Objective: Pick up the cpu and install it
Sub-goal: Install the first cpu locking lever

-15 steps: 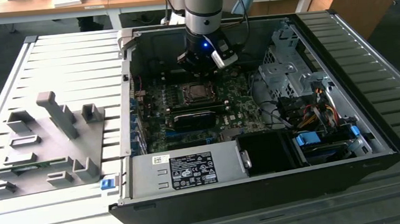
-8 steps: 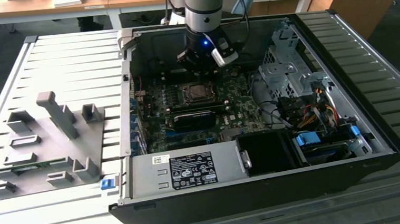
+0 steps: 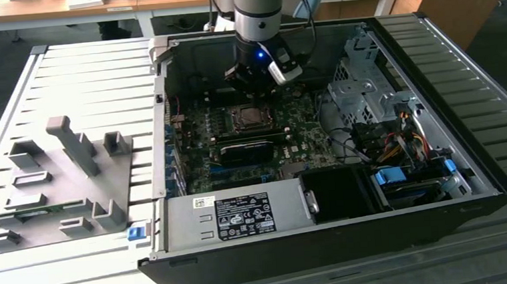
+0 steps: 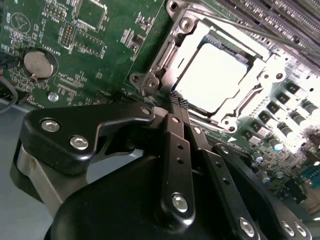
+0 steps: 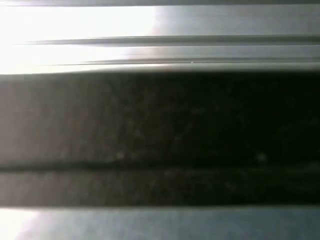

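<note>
The cpu (image 4: 212,75) lies flat in the metal-framed socket (image 4: 150,82) on the green motherboard (image 4: 90,30), its silvery top glaring bright. In the exterior view the cpu (image 3: 251,117) sits in the socket in the middle of the board, inside the open computer case. My gripper (image 4: 176,102) hovers just beside the socket's edge with its two black fingers (image 4: 175,150) pressed together and nothing between them. In the exterior view the gripper (image 3: 252,92) hangs from the arm a little behind the socket, above the board.
A power supply (image 3: 232,217) fills the case's near side, with a drive cage (image 3: 366,87) and coloured cables (image 3: 397,145) on the exterior view's right. A grey fixture plate (image 3: 60,182) with upright blocks lies left of the case. A coin battery (image 4: 37,64) sits on the board.
</note>
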`<state>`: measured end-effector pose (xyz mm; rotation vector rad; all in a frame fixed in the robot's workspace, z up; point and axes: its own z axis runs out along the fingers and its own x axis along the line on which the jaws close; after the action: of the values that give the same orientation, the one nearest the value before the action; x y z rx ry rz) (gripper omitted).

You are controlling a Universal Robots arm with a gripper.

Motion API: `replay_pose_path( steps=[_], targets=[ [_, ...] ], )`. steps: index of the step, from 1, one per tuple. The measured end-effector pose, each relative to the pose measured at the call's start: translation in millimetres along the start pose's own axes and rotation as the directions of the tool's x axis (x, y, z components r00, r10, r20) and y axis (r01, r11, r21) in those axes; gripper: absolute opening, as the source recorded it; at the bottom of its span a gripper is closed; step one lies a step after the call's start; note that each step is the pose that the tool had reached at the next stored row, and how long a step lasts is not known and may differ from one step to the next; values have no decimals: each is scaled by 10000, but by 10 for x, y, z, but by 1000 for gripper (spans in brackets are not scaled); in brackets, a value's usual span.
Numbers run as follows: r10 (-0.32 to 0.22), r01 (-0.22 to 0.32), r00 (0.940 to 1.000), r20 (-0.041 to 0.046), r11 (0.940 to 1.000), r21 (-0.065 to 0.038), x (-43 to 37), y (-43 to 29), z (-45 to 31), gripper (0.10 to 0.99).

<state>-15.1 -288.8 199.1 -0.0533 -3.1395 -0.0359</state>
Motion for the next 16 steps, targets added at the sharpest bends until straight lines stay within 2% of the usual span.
replay_pose_path(
  steps=[3, 6, 8, 12, 16],
  targets=[
    [0, 0, 10000, 2, 10000, 85, -1, 0, 14, 106],
    [0, 0, 10000, 2, 10000, 72, 0, -1, 18, 106],
    [0, 0, 10000, -2, 10000, -55, 0, -1, 19, 106],
    [0, -1, 10000, -24, 9990, -436, 2, -5, 18, 106],
    [0, -1, 10000, -22, 9983, -588, 1, -2, 18, 106]
  ],
)
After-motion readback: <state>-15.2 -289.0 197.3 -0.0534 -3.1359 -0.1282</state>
